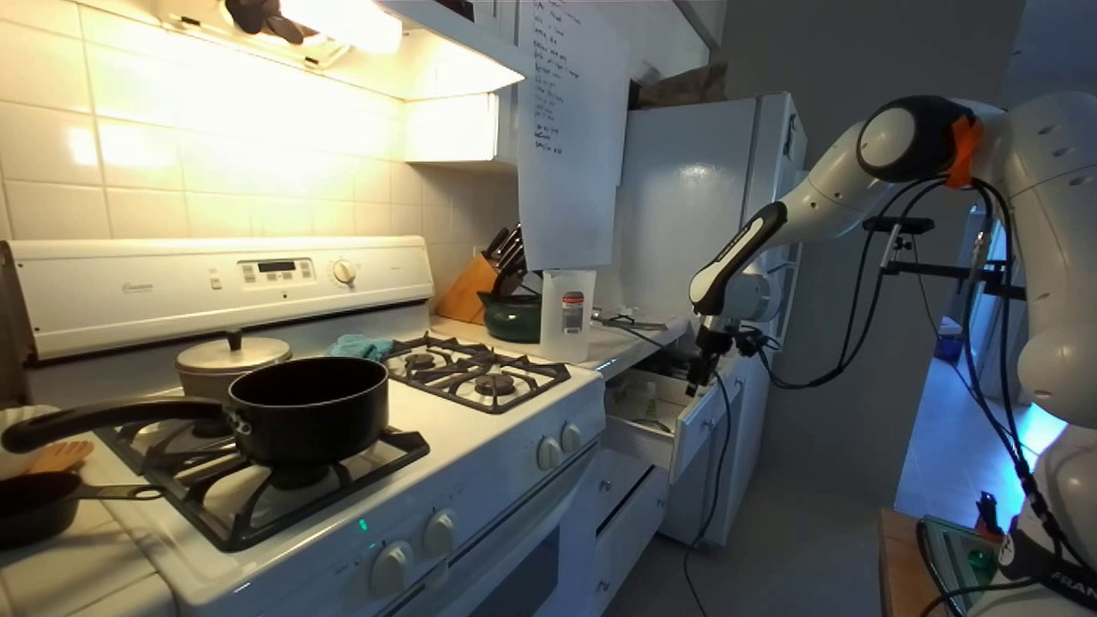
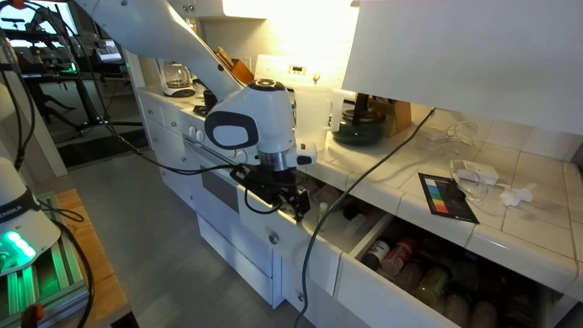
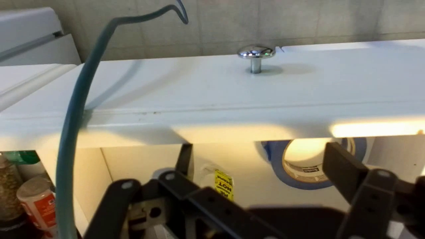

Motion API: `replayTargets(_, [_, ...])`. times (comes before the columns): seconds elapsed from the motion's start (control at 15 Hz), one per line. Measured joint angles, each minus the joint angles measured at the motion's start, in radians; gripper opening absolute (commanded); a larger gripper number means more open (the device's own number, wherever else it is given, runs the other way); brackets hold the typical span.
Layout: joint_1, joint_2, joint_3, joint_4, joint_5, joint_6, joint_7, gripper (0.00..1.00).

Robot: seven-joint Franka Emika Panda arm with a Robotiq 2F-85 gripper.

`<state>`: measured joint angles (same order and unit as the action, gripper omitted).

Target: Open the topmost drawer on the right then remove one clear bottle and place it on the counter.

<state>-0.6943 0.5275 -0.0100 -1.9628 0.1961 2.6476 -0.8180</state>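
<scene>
The topmost drawer [image 1: 692, 437] is pulled open beside the stove; its white front also shows in an exterior view [image 2: 287, 241] and in the wrist view [image 3: 186, 89]. A small clear bottle with a yellow label [image 3: 224, 184] lies inside, partly hidden by my left finger in the wrist view. A small bottle shape also shows faintly in the drawer in an exterior view [image 1: 650, 399]. My gripper [image 3: 259, 152] is open and empty, fingers wide apart, over the drawer near its front; it shows in both exterior views [image 1: 701, 377] [image 2: 298, 209]. The counter [image 2: 537, 228] is above the drawer.
A blue tape roll [image 3: 305, 181] lies in the drawer by the right finger. A cable [image 2: 319, 223] hangs over the drawer front. An adjoining open drawer holds jars [image 2: 430, 282]. A pitcher [image 2: 312, 118] and a dark card [image 2: 448, 198] are on the counter. The stove [image 1: 514, 428] adjoins.
</scene>
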Motion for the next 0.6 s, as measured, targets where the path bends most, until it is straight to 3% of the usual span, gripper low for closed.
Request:
replayTargets(0.2, [-0.006,0.007,0.015,0.003,0.035,0.13,0.005,1.0])
replayTargets(0.4, [-0.027,0.041,0.086,0.004,0.041,0.334,0.006,1.0])
replayTargets(0.6, [-0.036,0.085,0.133,0.014,0.033,0.414,0.043,1.0])
